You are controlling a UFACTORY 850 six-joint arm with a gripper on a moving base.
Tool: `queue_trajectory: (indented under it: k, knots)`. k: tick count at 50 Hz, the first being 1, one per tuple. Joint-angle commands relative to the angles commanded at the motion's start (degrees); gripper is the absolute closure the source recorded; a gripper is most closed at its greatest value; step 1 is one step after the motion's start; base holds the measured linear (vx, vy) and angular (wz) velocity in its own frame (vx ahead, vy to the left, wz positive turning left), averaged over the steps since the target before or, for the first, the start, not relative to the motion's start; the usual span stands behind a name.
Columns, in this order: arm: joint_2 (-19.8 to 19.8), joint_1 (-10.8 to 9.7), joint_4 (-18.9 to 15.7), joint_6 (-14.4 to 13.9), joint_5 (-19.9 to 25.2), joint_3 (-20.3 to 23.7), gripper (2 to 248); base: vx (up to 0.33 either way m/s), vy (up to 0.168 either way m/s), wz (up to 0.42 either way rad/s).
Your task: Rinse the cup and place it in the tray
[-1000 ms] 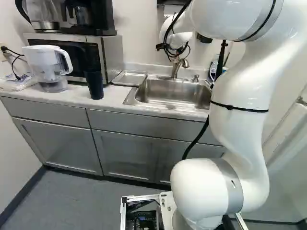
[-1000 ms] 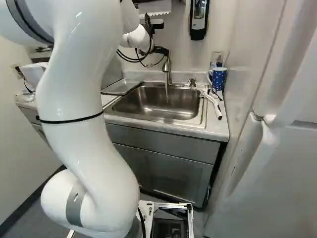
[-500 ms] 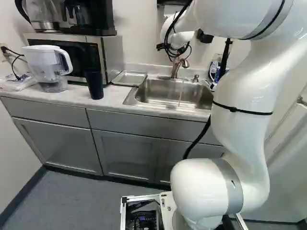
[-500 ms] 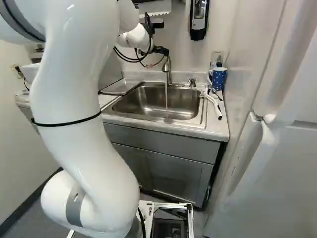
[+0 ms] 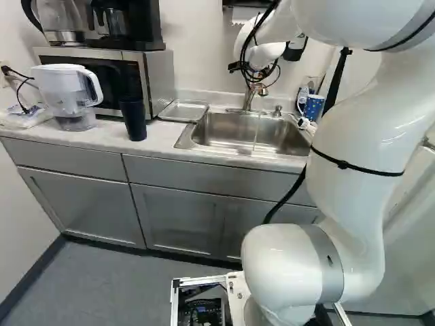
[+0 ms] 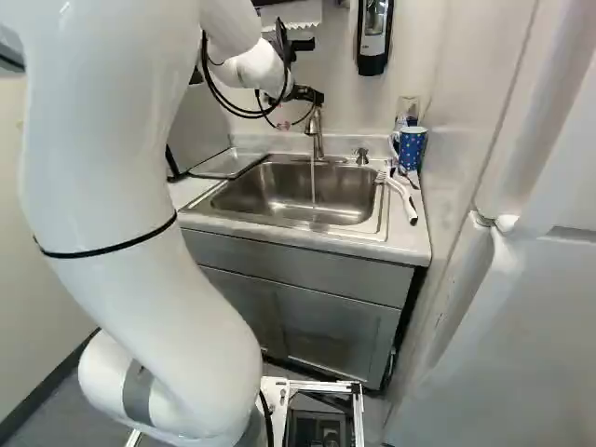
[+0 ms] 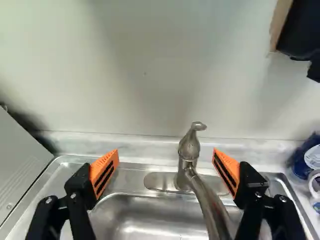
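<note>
Cup [image 5: 133, 120], dark, stands on the counter [image 5: 75, 138]; water [image 6: 313, 182] has started streaming into the sink [image 6: 380, 207], so rinsing can follow; empty gripper [image 7: 165, 156] spread wide.

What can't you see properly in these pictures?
- Inside of black cup: too dark, left base view.
- End of faucet: cut off by wrist view's edge.
- Top of coffee maker: cut off by left base view's edge.
- Dish brush: partly behind arm, left base view.
</note>
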Motion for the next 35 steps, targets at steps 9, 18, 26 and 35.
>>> queue_trajectory:
  k: [9, 18, 26, 35]
  knots:
    - [2.2, -1.0, 0.0, 0.0, 0.0, 2.4, 3, 0.0, 0.0, 0.0]
    - [4.6, -1.8, 0.0, 0.0, -0.6, 4.9, 3, 0.0, 0.0, 0.0]
    - [6.8, -2.6, 0.0, 0.0, -1.9, 7.1, 3, 0.0, 0.0, 0.0]
    - [9.2, -3.5, 0.0, 0.0, -4.1, 9.5, 3, 0.0, 0.0, 0.0]
